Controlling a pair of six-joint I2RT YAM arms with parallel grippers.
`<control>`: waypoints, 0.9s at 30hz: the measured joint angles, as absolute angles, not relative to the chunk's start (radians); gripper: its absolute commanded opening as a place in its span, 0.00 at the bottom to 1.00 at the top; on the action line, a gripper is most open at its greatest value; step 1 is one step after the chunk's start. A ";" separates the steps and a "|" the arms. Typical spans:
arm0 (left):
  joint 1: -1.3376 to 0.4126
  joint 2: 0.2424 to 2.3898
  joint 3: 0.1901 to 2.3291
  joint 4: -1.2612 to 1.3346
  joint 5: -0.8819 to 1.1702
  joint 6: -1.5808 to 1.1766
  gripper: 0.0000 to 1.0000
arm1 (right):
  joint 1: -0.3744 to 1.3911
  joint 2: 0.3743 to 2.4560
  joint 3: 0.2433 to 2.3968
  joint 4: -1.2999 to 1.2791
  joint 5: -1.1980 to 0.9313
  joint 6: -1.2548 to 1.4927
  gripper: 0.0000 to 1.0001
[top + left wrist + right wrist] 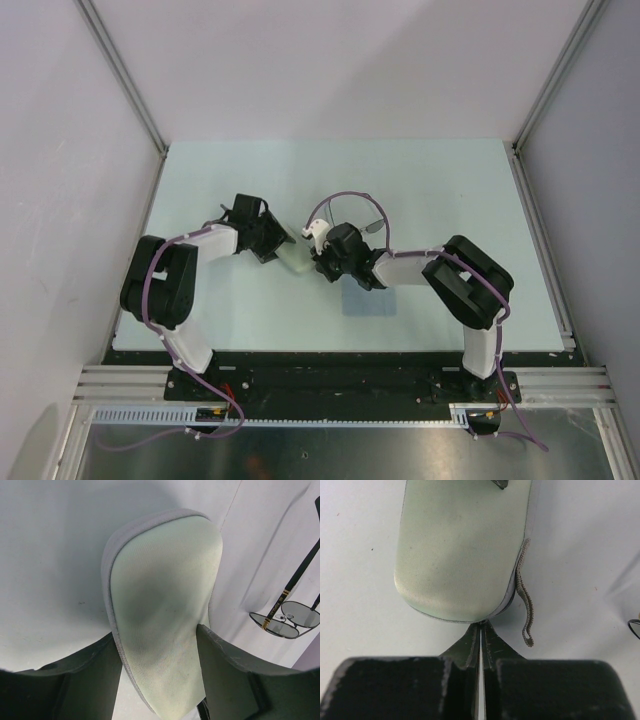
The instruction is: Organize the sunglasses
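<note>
The oblong beige case [165,605] [294,258] lies on the table [420,190] between my two arms. My left gripper [155,635] straddles one end of it, with a dark finger [225,675] pressed against each side. At the opposite end, my right gripper [482,625] is shut. Its tips meet on a small grey bit of the zipper seam of the case [460,550]. A grey cord loop [526,610] hangs from that case's side. The sunglasses [285,620] lie on the table beyond the case, lenses down and temple arms unfolded.
A square light-blue cloth [368,300] lies flat under my right forearm. Grey walls with metal posts [540,100] close in the table on the left, right and back. The black base rail [330,385] runs along the near edge.
</note>
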State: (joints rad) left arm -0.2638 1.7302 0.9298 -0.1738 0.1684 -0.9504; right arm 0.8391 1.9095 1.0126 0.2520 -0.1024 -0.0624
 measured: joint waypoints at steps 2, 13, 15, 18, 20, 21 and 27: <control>-0.264 1.732 0.932 -0.175 0.168 -0.950 0.64 | 0.839 1.909 1.013 0.252 -0.102 -0.063 0.00; -0.265 1.740 0.947 -0.192 0.168 -0.950 0.64 | 0.839 1.902 1.013 0.229 -0.141 -0.060 0.00; -0.265 1.742 0.950 -0.196 0.168 -0.950 0.64 | 0.847 1.898 1.013 0.220 -0.147 -0.056 0.00; -0.265 1.744 0.953 -0.200 0.168 -0.951 0.63 | 0.871 1.892 1.013 0.211 -0.152 -0.048 0.00; -0.265 1.747 0.958 -0.205 0.168 -0.952 0.63 | 0.888 1.891 1.013 0.212 -0.153 -0.043 0.00; -0.265 1.748 0.959 -0.208 0.169 -0.952 0.62 | 0.894 1.891 1.013 0.213 -0.152 -0.041 0.00; -0.269 1.753 0.965 -0.220 0.183 -0.953 0.62 | 0.929 1.891 1.013 0.227 -0.147 -0.027 0.00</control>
